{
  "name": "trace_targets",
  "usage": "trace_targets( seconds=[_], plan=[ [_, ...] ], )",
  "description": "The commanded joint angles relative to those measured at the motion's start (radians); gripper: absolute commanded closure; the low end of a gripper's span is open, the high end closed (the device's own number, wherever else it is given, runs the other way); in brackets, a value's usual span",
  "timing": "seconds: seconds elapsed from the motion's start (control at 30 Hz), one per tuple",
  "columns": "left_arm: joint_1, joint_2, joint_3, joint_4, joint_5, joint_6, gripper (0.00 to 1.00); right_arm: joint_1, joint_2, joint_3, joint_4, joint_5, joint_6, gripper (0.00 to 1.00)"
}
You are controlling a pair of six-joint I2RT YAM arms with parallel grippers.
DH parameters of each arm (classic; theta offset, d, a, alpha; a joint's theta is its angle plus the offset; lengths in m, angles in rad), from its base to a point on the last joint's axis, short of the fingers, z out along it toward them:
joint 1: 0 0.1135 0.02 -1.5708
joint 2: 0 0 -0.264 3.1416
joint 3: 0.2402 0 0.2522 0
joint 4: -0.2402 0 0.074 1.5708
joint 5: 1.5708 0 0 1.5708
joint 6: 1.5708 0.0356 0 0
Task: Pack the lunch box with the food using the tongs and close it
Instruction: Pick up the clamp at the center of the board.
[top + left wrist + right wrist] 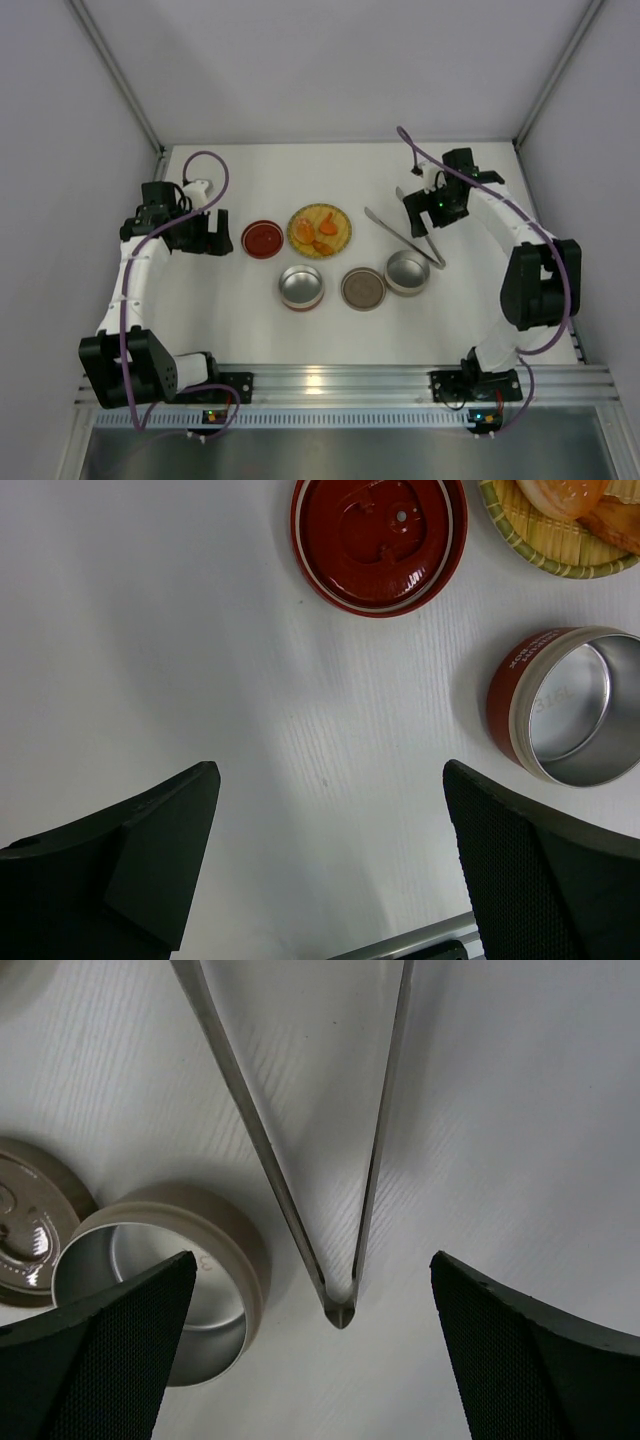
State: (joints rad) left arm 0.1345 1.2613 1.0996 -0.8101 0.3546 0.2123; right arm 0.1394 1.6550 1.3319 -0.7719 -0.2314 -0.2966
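Hovering over the long slim silver metal tongs, our right gripper stands wide open and empty, with the tongs' joined end on the table between its fingers. Our left gripper, equally wide and empty, hangs near the round red lid.

The wide-open right tool frames the tongs, just beside a beige tin.

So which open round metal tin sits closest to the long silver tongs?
The beige-walled tin, right beside the silver tongs; the red-walled tin lies farther left.
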Motion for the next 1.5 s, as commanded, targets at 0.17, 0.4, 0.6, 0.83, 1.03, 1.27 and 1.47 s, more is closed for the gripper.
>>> trace_targets(
  seconds=[0.17,0.4,0.6,0.83,1.03,1.27,1.47],
  plan=[
    [-0.001,0.012,0.022,0.003,0.014,0.025,0.02,0.08,0.141,0.134,-0.038,0.116,0.04,0.01],
    [-0.001,0.007,0.016,-0.004,0.001,0.045,0.02,0.1,0.226,0.184,-0.032,0.159,0.06,0.01],
    [-0.001,0.006,-0.01,0.005,-0.005,0.055,0.02,0.124,0.269,0.199,-0.03,0.147,0.062,0.01],
    [-0.001,0.006,-0.02,0.003,-0.013,0.067,0.02,0.135,0.307,0.204,-0.03,0.158,0.037,0.01],
    [-0.001,0.01,-0.018,0.008,-0.011,0.068,0.02,0.135,0.319,0.153,-0.001,0.191,0.004,0.01],
    [-0.001,0.012,-0.023,0.014,-0.005,0.071,0.02,0.134,0.298,0.053,0.062,0.176,-0.026,0.01],
    [-0.001,0.013,-0.02,0.014,-0.006,0.073,0.02,0.086,0.287,-0.014,0.124,0.072,-0.044,0.01]
  ],
)
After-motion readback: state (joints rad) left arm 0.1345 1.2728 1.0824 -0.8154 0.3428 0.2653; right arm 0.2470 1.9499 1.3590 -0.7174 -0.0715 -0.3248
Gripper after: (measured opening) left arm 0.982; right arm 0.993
